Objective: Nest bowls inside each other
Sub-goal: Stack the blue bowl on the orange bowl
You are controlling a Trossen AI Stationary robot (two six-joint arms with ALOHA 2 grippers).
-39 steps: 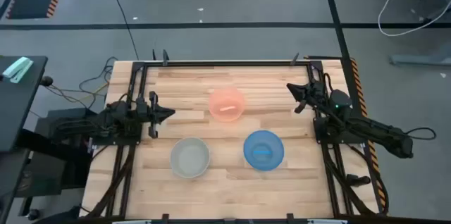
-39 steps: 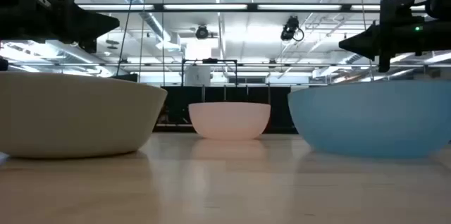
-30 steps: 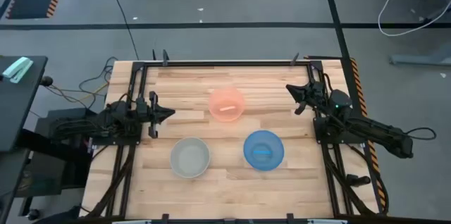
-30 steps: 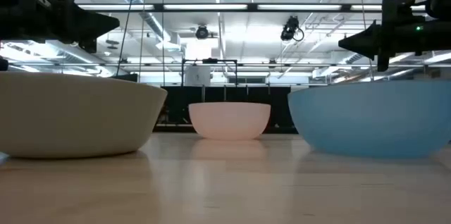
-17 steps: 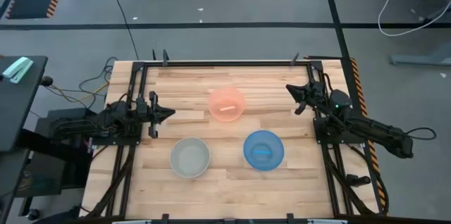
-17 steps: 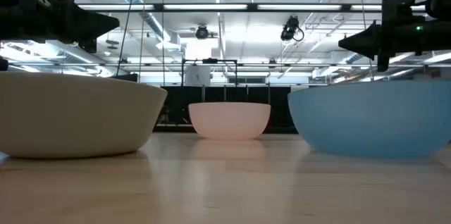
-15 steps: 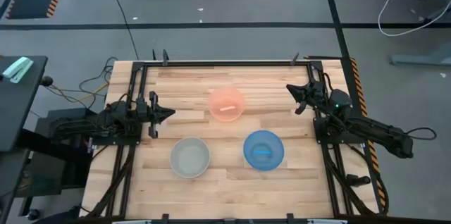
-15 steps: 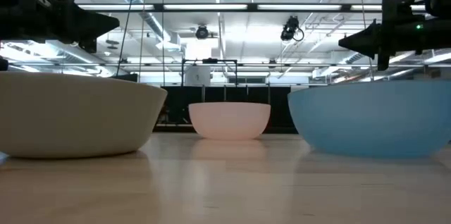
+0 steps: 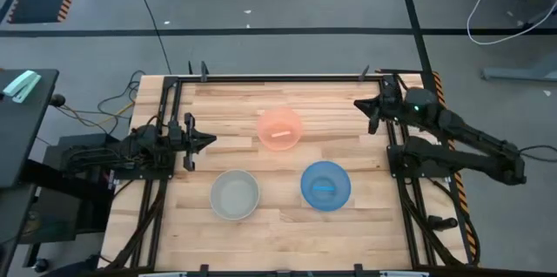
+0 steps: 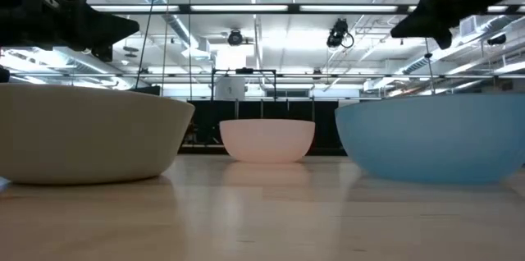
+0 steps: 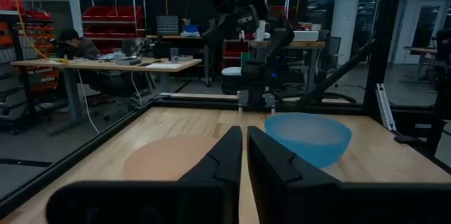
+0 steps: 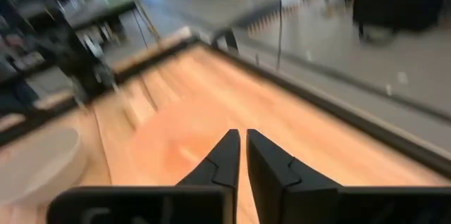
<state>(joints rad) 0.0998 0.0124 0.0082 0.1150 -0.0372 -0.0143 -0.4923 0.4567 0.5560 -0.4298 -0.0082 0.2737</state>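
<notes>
Three bowls rest upright on their bases on the wooden table, apart from one another. The salmon-pink bowl (image 9: pixel 280 128) sits at mid-table toward the far edge. The pale grey-white bowl (image 9: pixel 235 194) and the blue bowl (image 9: pixel 325 185) sit nearer. My left gripper (image 9: pixel 209 138) hovers shut at the table's left side, pointing right at the pink bowl (image 11: pixel 165 157) and the blue bowl (image 11: pixel 308 136). My right gripper (image 9: pixel 359 105) hangs shut above the far right of the table, pointing left toward the pink bowl (image 12: pixel 176 143).
A black metal frame (image 9: pixel 278 77) runs around the table's edges. Bare wood lies between the bowls and along the near edge. In the low view the grey-white bowl (image 10: pixel 82 134) and blue bowl (image 10: pixel 431 138) stand close in front, with the pink bowl (image 10: pixel 267 139) behind. A person sits at a far desk (image 11: pixel 70 41).
My right arm has risen above the table's right side, and its gripper has lifted and tipped so the fingers slant downward. It stays shut. The left arm and all three bowls have kept still.
</notes>
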